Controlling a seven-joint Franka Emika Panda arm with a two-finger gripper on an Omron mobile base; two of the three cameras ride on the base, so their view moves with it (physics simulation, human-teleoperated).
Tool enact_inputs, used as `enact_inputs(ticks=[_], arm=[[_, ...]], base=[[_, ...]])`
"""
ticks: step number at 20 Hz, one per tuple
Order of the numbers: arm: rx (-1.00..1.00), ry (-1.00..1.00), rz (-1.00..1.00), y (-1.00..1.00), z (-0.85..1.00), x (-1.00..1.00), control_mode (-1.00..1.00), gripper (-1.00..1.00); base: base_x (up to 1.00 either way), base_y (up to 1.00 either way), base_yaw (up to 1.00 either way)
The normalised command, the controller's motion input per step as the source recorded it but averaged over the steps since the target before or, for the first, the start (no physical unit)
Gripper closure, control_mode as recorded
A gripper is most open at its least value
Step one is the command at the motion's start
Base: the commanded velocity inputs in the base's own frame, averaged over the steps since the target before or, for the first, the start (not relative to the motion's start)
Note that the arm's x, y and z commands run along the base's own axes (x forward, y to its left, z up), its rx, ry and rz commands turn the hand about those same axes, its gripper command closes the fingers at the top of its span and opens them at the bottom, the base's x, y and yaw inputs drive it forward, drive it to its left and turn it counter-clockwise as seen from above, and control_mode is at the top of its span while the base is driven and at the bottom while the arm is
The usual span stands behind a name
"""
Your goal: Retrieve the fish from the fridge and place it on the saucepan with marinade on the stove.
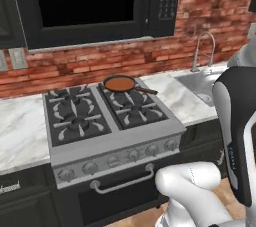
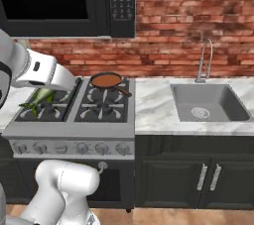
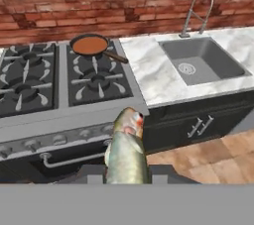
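The olive-green fish [image 3: 127, 152] fills the bottom middle of the hand view, head pointing away, with my gripper [image 3: 127, 173] shut on its sides. From the right base camera the fish [image 2: 39, 98] hangs under my white arm, over the left burners of the stove [image 2: 74, 131]. The saucepan [image 1: 120, 84] stands on the back right burner, holding a flat orange-brown disc of marinade [image 3: 90, 45], its dark handle pointing right. The pan [image 2: 106, 80] lies beyond and to the right of the fish. The fridge is out of view.
Right of the stove [image 1: 115, 146] runs a marble counter [image 2: 151, 107] with a grey sink [image 2: 208, 102] and a tall faucet [image 2: 204, 60]. A black microwave [image 1: 85, 1] hangs above the burners against the brick wall. Dark cabinets [image 2: 198, 174] stand below the counter.
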Motion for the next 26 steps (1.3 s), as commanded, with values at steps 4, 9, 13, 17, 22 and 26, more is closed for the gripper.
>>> enact_inputs(ticks=[4, 9, 13, 17, 22, 26], arm=[[0.0, 0.0, 0.0, 0.0, 0.0, 0.0, 1.0, 1.0], [0.0, 0.0, 0.0, 0.0, 0.0, 0.0, 1.0, 1.0], [0.0, 0.0, 0.0, 0.0, 0.0, 0.0, 1.0, 1.0], [0.0, 0.0, 0.0, 0.0, 0.0, 0.0, 1.0, 1.0], [0.0, 0.0, 0.0, 0.0, 0.0, 0.0, 1.0, 1.0], [0.0, 0.0, 0.0, 0.0, 0.0, 0.0, 1.0, 1.0]], base=[[0.31, 0.01, 0.46], [0.4, -0.09, 0.23], [0.36, -0.1, 0.14], [0.52, -0.09, 0.01], [0.49, -0.19, 0.0], [0.45, -0.14, 0.01]])
